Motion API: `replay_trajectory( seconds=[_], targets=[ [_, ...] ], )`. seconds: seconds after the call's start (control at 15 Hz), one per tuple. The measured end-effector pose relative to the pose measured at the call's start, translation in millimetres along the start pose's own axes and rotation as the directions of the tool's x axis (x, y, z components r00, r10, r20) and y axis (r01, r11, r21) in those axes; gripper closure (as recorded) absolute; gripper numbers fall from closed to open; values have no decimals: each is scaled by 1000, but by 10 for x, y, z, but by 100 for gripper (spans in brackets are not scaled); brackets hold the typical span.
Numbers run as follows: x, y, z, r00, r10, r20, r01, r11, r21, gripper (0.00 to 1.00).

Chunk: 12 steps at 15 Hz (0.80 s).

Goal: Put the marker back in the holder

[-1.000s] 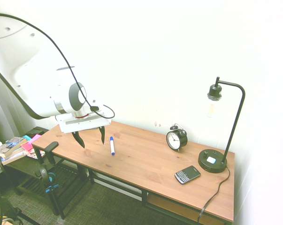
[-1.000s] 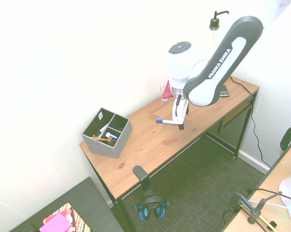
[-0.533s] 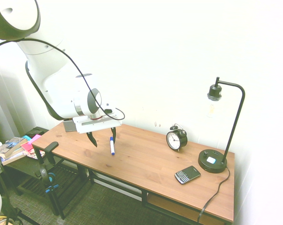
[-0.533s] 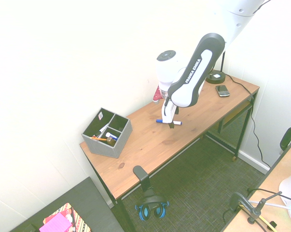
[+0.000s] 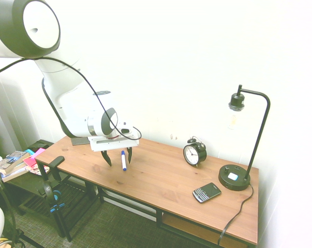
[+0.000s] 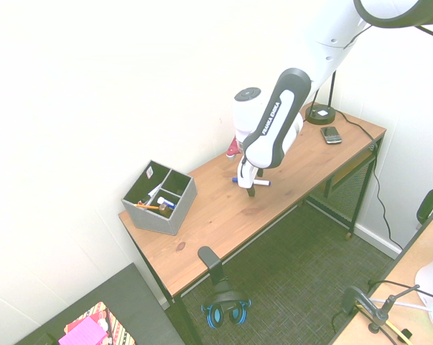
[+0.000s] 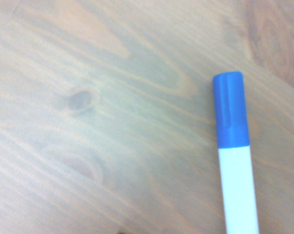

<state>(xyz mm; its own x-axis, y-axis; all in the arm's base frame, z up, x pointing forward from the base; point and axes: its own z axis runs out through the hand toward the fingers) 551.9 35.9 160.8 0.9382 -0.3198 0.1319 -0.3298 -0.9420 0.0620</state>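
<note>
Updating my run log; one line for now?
gripper: open, over desk | marker: lying on desk, not gripped | holder: upright

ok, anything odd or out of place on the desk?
Just the capped marker: it lies loose on the desk, under the open gripper, away from the holder that has other pens. No spill or damage visible.

In the first exterior view, the white arm descends from the upper left of the frame toward left of centre. The gripper points downward, its two dark fingers parted. In the second exterior view, the arm enters at the upper right.
</note>
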Motion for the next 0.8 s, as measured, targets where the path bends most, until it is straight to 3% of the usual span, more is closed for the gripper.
replay_trajectory(
  seconds=[0.8],
  targets=[
    [47,-62,26,1000,4,23,-4,1000,20,100]
  ],
)
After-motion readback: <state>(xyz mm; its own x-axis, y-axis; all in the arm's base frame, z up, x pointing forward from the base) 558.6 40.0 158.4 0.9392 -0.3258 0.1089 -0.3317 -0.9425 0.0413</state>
